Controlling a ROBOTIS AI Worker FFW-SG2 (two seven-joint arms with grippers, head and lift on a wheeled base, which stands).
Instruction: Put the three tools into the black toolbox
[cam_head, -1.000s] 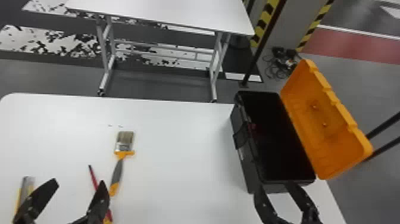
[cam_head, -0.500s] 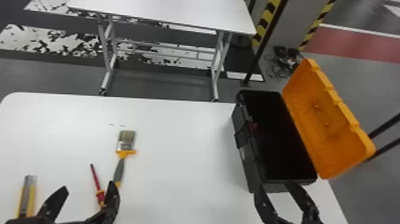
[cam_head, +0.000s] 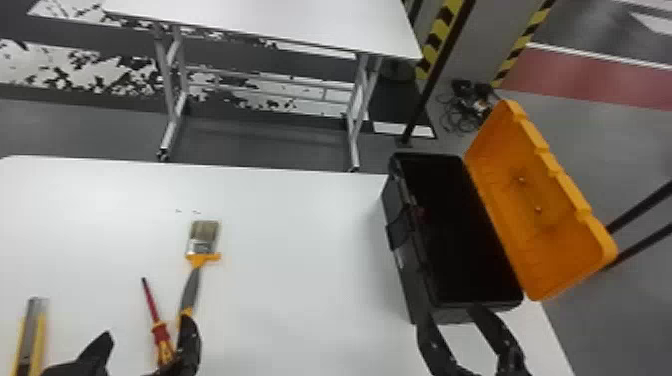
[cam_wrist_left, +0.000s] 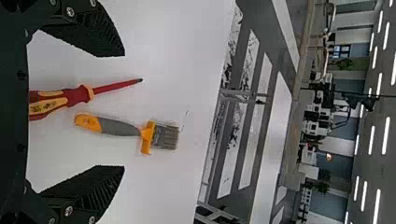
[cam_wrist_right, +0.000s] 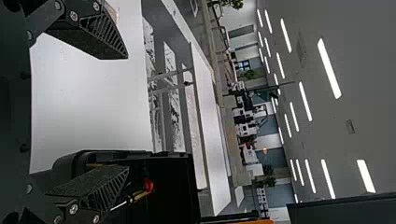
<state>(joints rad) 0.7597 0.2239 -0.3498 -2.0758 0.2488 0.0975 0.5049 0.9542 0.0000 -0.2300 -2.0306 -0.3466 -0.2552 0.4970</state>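
Paintbrush (cam_head: 196, 261) and screwdriver (cam_head: 158, 327) lie on the table (cam_head: 300, 260) near your left gripper (cam_head: 146, 327), which, like your right gripper (cam_head: 450, 316), has its fingers open.

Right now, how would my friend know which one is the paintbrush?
On the white table, look left of the black toolbox with its open orange lid. The paintbrush lies there, bristles pointing away from the robot. It has a wide end and a gray and orange handle, while the screwdriver beside it is red and yellow with a thin shaft.
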